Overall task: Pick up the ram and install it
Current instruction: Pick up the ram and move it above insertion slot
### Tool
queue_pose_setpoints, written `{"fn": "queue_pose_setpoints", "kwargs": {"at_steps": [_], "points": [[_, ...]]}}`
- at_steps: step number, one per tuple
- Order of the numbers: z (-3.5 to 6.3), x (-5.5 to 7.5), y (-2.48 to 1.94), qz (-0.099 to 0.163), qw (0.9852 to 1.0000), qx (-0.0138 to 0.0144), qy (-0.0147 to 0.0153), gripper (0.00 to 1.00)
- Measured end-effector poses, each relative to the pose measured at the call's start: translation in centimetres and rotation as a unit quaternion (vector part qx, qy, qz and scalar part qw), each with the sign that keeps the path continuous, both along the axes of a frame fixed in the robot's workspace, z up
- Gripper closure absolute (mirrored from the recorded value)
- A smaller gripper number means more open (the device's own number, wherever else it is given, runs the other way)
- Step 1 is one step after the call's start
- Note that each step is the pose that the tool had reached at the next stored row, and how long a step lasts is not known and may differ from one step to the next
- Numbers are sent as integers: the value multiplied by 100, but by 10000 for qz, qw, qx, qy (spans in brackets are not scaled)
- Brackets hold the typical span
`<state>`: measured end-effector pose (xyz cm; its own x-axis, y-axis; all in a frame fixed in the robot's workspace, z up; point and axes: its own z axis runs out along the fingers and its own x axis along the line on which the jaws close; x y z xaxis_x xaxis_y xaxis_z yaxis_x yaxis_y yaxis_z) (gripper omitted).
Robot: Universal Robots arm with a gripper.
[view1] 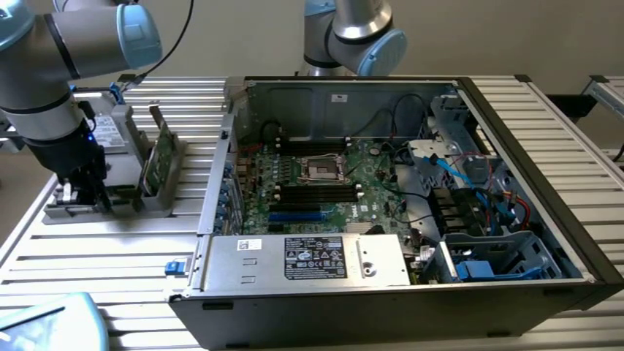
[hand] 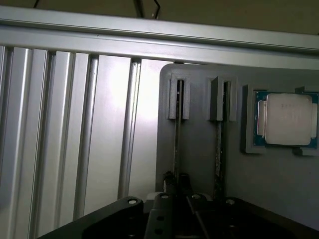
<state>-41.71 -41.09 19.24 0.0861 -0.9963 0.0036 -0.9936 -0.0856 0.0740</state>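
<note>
Gripper (hand: 176, 185) low over the ram (hand: 177, 144), which stands edge-up in its slot of the grey holder (hand: 199, 149) (clamped or not: cannot tell). Grasp wants centring on the stick, square to the slot, no skew.

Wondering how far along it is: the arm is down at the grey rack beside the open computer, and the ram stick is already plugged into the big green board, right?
Not plugged in: the exterior view shows the ram standing on edge in the grey rack, outside the computer. The gripper is down at that rack.
</note>
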Motion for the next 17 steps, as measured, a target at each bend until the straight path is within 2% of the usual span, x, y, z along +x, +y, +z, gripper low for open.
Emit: {"fn": "queue_pose_setpoints", "kwargs": {"at_steps": [17], "points": [[-4,0,0,-1,10000,0,6,86]]}}
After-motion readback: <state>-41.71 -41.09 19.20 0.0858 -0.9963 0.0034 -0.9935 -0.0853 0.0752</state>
